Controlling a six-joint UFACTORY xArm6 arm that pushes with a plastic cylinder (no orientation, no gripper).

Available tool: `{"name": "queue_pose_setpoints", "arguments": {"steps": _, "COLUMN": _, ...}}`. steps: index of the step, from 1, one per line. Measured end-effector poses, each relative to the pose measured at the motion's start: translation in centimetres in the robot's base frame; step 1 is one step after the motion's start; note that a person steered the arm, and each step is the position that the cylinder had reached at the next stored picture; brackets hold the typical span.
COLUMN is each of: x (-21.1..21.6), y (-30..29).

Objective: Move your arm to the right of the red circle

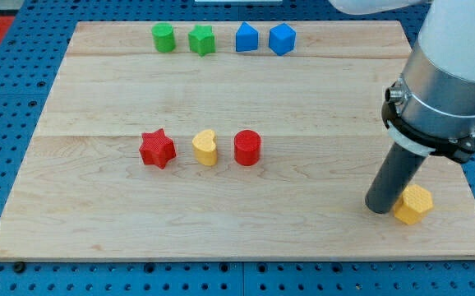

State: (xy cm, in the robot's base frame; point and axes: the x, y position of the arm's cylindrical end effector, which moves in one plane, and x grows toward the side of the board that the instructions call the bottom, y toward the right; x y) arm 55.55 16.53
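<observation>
Readable text: none
Wooden board (221,214): no lettering, plain grain only
Blocks: no numbers or marks visible
Arm housing (451,74): no brand or label legible

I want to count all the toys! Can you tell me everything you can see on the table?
Green cylinder: one, green, view's top row, furthest left.
Green star: one, green, right of it.
Blue house-shaped block: one, blue, top row.
Blue cube: one, blue, top row's right end.
Red star: one, red, middle row, left.
Yellow heart: one, yellow, middle.
Red circle: one, red, middle row, right.
Yellow hexagon: one, yellow, bottom right.
Wooden board: one, light wood.
My tip: one, dark, just left of the yellow hexagon, far right of the red circle.
</observation>
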Motion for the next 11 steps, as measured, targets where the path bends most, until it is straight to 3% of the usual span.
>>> {"name": "queue_pose_setpoints", "arguments": {"steps": 2, "x": -3.5, "y": -1.1}}
{"name": "queue_pose_setpoints", "arguments": {"steps": 9, "x": -2.0, "y": 3.9}}
{"name": "queue_pose_setpoints", "arguments": {"steps": 11, "x": -3.2, "y": -5.3}}
